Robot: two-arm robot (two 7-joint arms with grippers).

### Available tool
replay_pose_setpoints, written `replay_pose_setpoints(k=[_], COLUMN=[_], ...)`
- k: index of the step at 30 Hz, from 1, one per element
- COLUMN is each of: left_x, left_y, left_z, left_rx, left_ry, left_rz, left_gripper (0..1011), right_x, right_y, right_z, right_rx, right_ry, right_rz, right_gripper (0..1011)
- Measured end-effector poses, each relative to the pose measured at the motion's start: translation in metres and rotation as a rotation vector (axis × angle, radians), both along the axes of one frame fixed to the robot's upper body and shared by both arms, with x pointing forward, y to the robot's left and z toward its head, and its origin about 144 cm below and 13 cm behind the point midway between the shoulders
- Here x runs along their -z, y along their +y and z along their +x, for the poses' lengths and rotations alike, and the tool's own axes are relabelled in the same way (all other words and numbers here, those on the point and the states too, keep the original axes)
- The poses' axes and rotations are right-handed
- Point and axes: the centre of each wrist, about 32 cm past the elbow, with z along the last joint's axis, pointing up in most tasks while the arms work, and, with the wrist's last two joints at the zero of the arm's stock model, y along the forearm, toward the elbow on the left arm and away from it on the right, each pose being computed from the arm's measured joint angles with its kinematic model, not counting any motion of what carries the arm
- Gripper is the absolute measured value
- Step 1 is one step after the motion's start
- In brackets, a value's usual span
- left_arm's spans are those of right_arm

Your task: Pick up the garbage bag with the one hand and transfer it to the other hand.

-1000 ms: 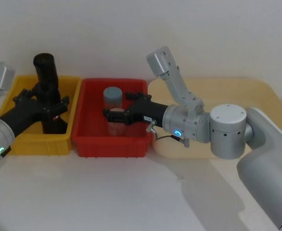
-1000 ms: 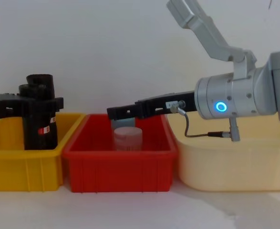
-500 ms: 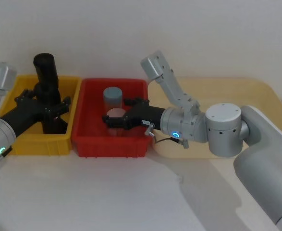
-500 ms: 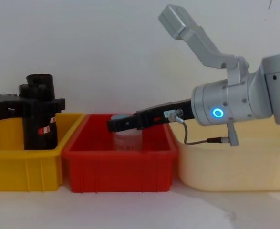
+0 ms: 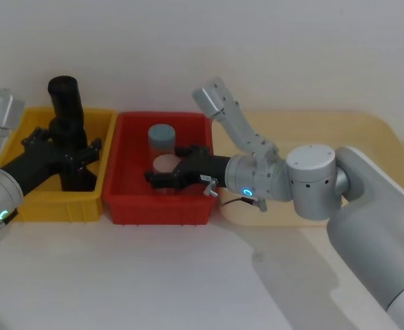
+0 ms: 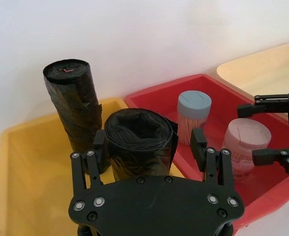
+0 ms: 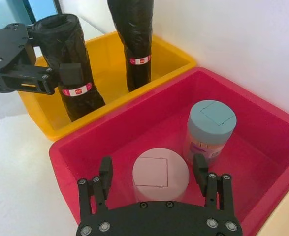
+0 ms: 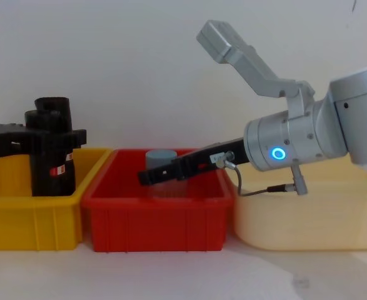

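Now | left pincer [image 6: 149, 139] loosely flanks garbage bag [image 7: 80, 103] | right pincer [image 7: 152, 164] straddles jar [image 6: 246, 137]

A white worktop [image 5: 153, 275] carries three containers in a row: yellow bin [image 5: 57, 206] at left, red bin [image 5: 157, 210] in the middle, beige tray [image 5: 312, 127] at right.

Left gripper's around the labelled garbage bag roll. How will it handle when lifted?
The garbage bag looks tightly wound and banded by its label, so probably stiff, with slight give in the wrinkled film. Smooth plastic may slip in the open left gripper straddling it. Standing upright in the yellow bin, it could tip if nudged.
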Motion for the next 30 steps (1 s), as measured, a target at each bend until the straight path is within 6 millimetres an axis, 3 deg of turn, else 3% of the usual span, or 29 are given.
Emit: replay_pose_setpoints(k=[24, 30], left_x=[-0.0001, -0.0001], left_y=[0.0000, 0.0000], left_z=[0.0002, 0.0002], left_rx=[0.001, 0.001], left_ry=[0.000, 0.000], left_rz=[0.000, 0.000], left_gripper=[997, 872], right_x=[0.0007, 0.0007], right_y=[0.0028, 0.0027], right_z=[0.0060, 0.0064], right_rx=[-0.002, -0.001], right_ry=[0.012, 0.013], right_rz=[-0.024, -0.026], right_gripper=[982, 879])
